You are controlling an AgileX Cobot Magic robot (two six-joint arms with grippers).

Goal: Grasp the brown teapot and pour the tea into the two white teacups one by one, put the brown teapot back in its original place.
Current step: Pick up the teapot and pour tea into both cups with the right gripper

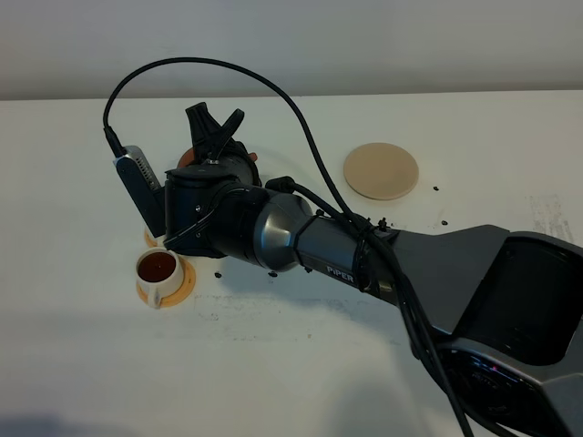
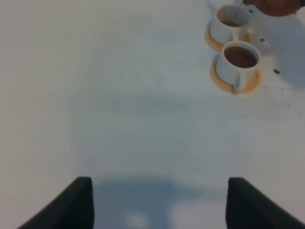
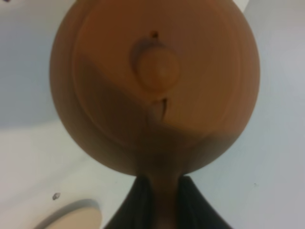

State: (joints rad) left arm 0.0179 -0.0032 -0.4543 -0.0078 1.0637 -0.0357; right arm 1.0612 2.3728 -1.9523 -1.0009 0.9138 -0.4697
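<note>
Brown teapot (image 3: 155,86) pinched by handle in right end effector (image 3: 163,202), beside teacups (image 2: 239,64) on saucers (image 2: 251,83); left end effector (image 2: 159,205) spread, empty.

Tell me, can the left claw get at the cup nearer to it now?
Probably yes: only bare table lies between the open left claw and that cup. But the right arm with the teapot hangs close by, so care is needed.

At the worktop's (image 1: 91,364) left, the far teacup (image 2: 231,21) stands just behind the near teacup (image 1: 157,270), each on a saucer (image 2: 253,82). The teapot (image 3: 152,86) hangs in the right gripper (image 3: 164,193), just beside the far teacup. The coaster (image 1: 381,170) lies well apart, to their right.
</note>
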